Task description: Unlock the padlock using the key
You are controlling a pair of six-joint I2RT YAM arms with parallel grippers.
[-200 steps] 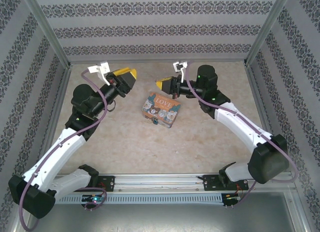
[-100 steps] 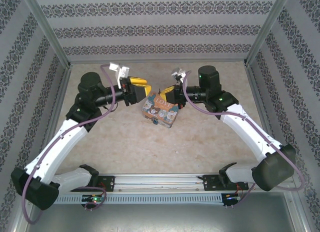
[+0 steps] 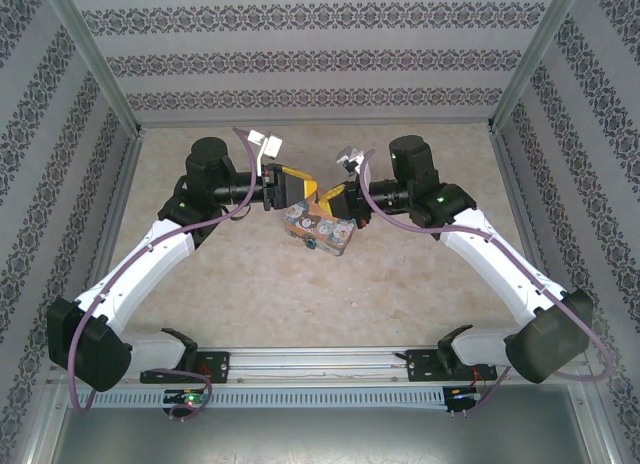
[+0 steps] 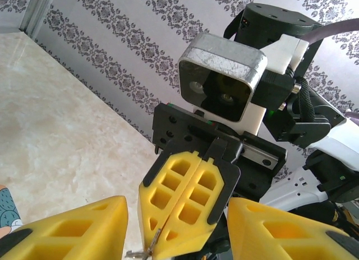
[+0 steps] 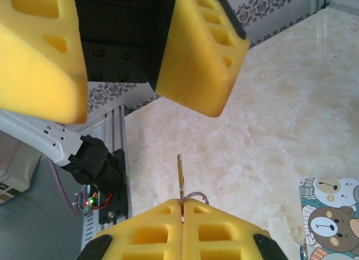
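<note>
Here the right gripper (image 5: pixel 182 208) is clenched on the key (image 5: pixel 179 179), whose shaft juts toward the left gripper (image 3: pixel 303 189), its fingers spread apart. The padlock (image 3: pixel 313 243) sits against the tin's (image 3: pixel 322 224) near side, midway between the table's (image 3: pixel 400 274) side edges.

The right hand (image 5: pixel 182 204) pinches a key (image 5: pixel 179 179) whose blade points toward the left hand's (image 5: pixel 140 100) parted fingers.
</note>
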